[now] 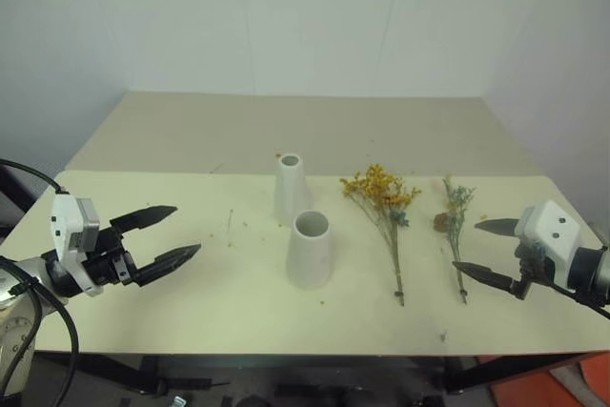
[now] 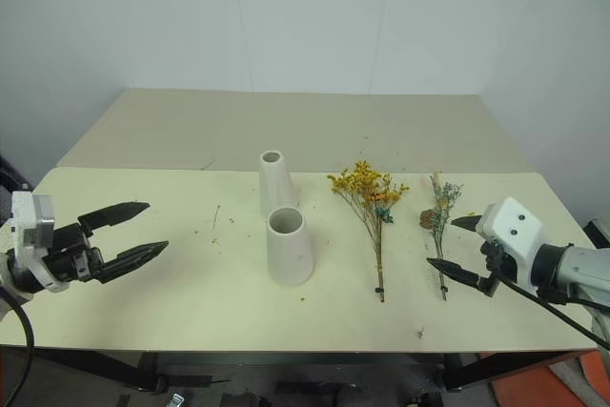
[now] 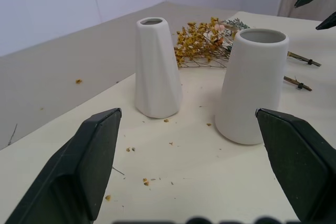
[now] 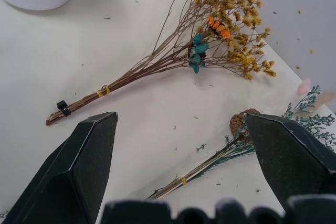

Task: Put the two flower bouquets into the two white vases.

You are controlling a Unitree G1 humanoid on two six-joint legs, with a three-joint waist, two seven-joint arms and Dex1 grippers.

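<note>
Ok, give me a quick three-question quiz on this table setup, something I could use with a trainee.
1. True or false: both bouquets already stand in the vases.
2. Which bouquet lies closer to the right gripper? A) yellow-orange bouquet B) teal-green bouquet
3. Fill in: of the two white vases, the one nearer the robot is the ____ one.

Key
1. False: both lie flat on the table, to the right of the vases.
2. B.
3. Wide-mouthed vase; the narrow-mouthed vase stands behind it. The left gripper and the right gripper are both open and empty.
</note>
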